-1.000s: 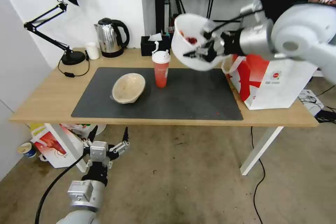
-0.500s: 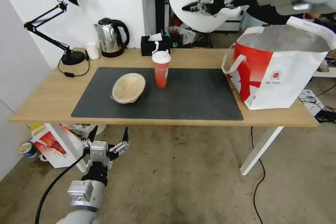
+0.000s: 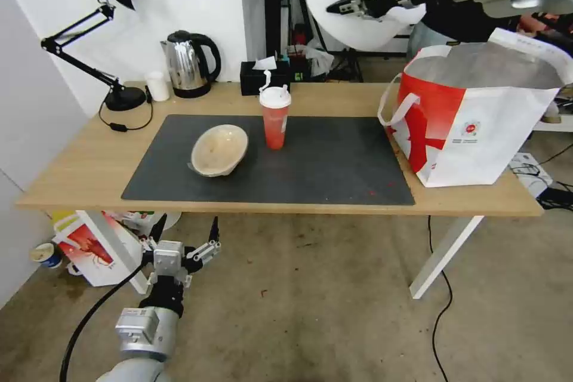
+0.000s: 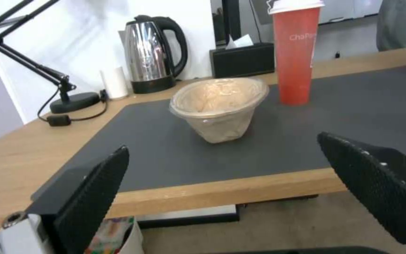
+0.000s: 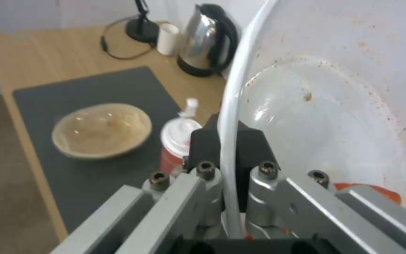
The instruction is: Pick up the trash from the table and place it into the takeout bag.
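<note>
I am holding the large white round plastic bowl (image 3: 346, 3) by its thin rim in my right gripper (image 3: 365, 1), pinched tight, high above the bench (image 3: 71, 161) beside the red-and-white takeout bag (image 3: 471, 125); it is looking light, flexible and greasy, so the rim may slip. My left gripper (image 3: 182, 245) is hanging wide open below the bench edge

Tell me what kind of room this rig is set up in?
Probably a lab or workshop staged as a desk, not a home. A light-wood table stands on a bare concrete floor, with tripod stands behind it. A desk lamp and steel kettle look like props.
</note>
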Available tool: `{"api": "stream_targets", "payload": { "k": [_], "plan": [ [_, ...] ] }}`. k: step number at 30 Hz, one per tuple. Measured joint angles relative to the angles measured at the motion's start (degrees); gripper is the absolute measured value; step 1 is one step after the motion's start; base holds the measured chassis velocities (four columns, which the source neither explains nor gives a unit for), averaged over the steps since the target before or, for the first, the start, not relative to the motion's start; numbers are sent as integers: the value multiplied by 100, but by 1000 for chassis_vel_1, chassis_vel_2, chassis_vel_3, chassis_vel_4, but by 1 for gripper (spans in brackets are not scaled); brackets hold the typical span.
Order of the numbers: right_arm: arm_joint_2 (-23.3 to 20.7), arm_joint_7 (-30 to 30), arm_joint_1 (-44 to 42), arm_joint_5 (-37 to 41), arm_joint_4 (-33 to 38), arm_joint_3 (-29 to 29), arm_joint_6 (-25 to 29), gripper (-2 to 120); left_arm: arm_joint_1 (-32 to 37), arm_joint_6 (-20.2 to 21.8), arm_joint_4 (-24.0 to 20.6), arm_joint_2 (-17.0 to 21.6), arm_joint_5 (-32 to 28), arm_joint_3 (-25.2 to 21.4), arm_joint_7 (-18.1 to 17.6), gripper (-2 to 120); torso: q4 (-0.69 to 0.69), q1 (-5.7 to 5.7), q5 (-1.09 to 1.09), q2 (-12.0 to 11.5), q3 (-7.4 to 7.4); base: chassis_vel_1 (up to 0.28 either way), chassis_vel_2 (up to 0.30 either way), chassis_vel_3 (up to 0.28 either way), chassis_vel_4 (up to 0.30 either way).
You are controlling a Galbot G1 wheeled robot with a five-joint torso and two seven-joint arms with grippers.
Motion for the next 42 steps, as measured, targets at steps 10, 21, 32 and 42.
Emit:
{"api": "stream_targets", "payload": {
  "k": [10,21,32,42],
  "plan": [
    [-134,-468,-136,-616,-682,-103,3,0,0,0,0,0,0,0,0,100,0,0,1,0,0,0,0,0,0],
    [-396,-630,-476,-951,-1005,168,9,0,0,0,0,0,0,0,0,100,0,0,0,0,0,0,0,0,0],
    [-741,-675,-1369,-1166,-1014,775,10,0,0,0,0,0,0,0,0,100,1,0,0,0,0,0,0,0,0],
    [-933,-708,-2308,-1352,-1055,1491,12,0,0,0,0,0,0,0,0,100,0,0,0,0,0,0,0,0,0]
  ]
}}
